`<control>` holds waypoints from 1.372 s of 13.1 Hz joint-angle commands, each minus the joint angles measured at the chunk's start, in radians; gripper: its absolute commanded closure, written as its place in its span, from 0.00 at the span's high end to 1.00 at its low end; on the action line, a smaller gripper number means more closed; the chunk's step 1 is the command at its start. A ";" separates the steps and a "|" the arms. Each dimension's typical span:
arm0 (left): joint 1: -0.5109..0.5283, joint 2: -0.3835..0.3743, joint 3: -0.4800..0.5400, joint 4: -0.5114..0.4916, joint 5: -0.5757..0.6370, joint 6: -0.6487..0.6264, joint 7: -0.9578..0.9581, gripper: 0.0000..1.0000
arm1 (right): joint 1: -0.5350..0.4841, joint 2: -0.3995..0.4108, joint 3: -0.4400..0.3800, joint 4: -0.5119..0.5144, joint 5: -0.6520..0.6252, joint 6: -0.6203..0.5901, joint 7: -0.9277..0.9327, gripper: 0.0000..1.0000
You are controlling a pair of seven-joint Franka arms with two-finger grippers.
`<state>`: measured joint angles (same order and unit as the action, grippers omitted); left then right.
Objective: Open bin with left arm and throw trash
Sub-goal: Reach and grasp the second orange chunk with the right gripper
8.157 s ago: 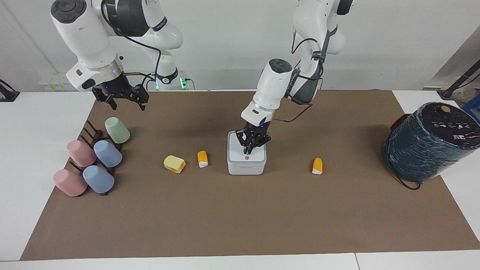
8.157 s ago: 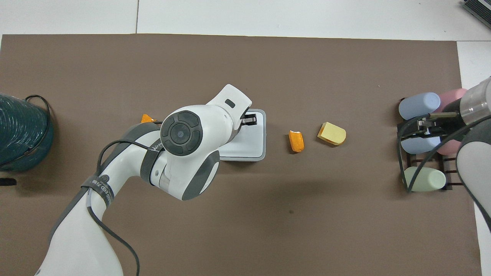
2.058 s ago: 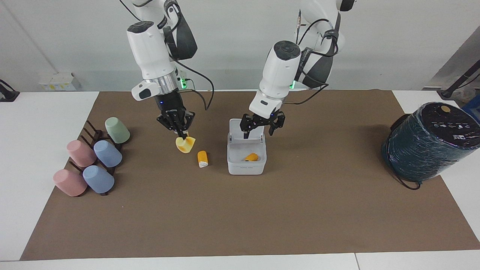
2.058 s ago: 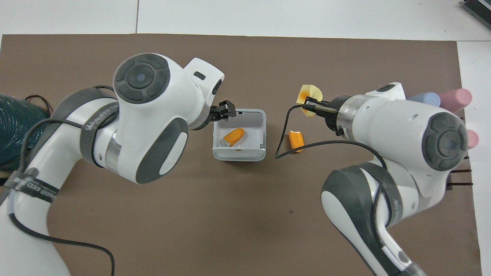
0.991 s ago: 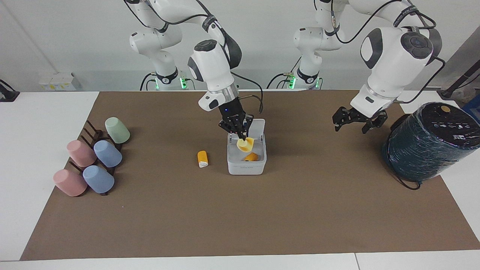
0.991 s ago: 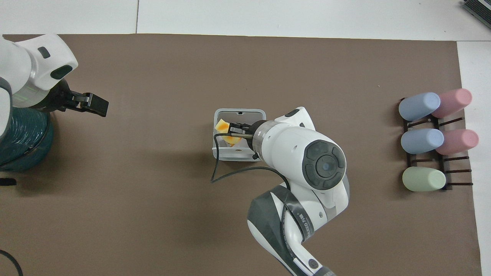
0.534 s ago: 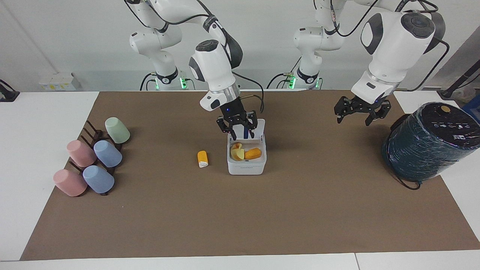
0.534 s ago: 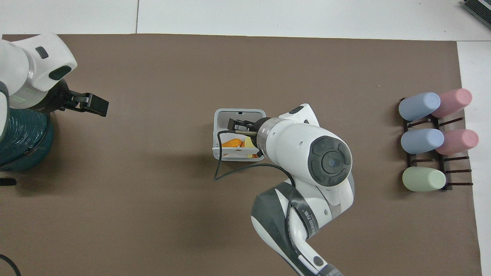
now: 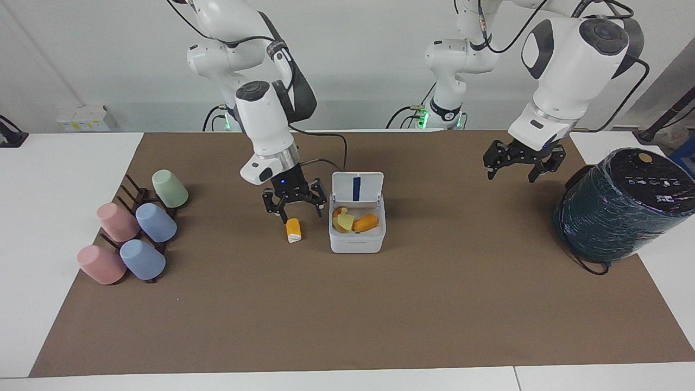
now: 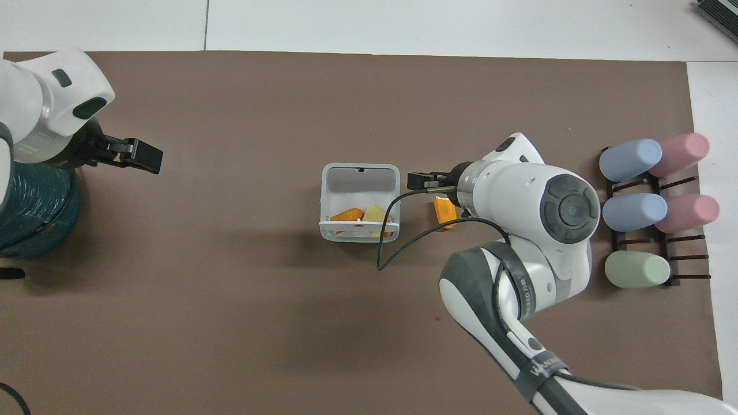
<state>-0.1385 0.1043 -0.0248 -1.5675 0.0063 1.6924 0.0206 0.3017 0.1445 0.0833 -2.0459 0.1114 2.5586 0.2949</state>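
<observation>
Brown mat: right gripper (image 9: 294, 209), jaws apart, over last wedge (image 9: 293, 229) at bin's (image 9: 357, 244) nine o'clock; descend centred. Left gripper (image 9: 522, 165) waits, jaws apart.

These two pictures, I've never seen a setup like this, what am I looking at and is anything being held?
Two robot arms work at a table. One picture faces them; the other looks down from above their end. The white bin sits open with a yellow piece and an orange wedge inside. Another wedge lies beside it. The right end effector hovers open over that wedge, holding nothing. The left end effector waits open near a teal cylinder. Pastel cups lie on a rack.
</observation>
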 commanded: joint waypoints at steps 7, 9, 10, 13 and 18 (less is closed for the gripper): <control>0.002 -0.025 0.002 -0.034 0.012 0.055 -0.022 1.00 | -0.030 -0.016 0.010 -0.103 0.013 0.072 -0.057 1.00; 0.002 -0.025 0.002 -0.037 0.011 0.058 -0.021 1.00 | -0.036 0.027 0.010 -0.105 0.008 0.074 -0.092 1.00; 0.002 -0.025 0.002 -0.039 0.011 0.058 -0.021 1.00 | -0.042 0.050 0.010 -0.105 0.008 0.075 -0.112 1.00; 0.002 -0.025 0.003 -0.036 0.012 0.055 -0.022 1.00 | -0.044 0.093 0.010 -0.109 0.007 0.109 -0.125 1.00; 0.002 -0.018 0.003 -0.019 0.014 0.052 -0.016 1.00 | -0.032 0.142 0.010 -0.131 0.007 0.130 -0.141 0.66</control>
<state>-0.1382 0.1043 -0.0221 -1.5709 0.0063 1.7315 0.0101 0.2744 0.2878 0.0866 -2.1529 0.1113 2.6595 0.1859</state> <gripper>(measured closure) 0.000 0.004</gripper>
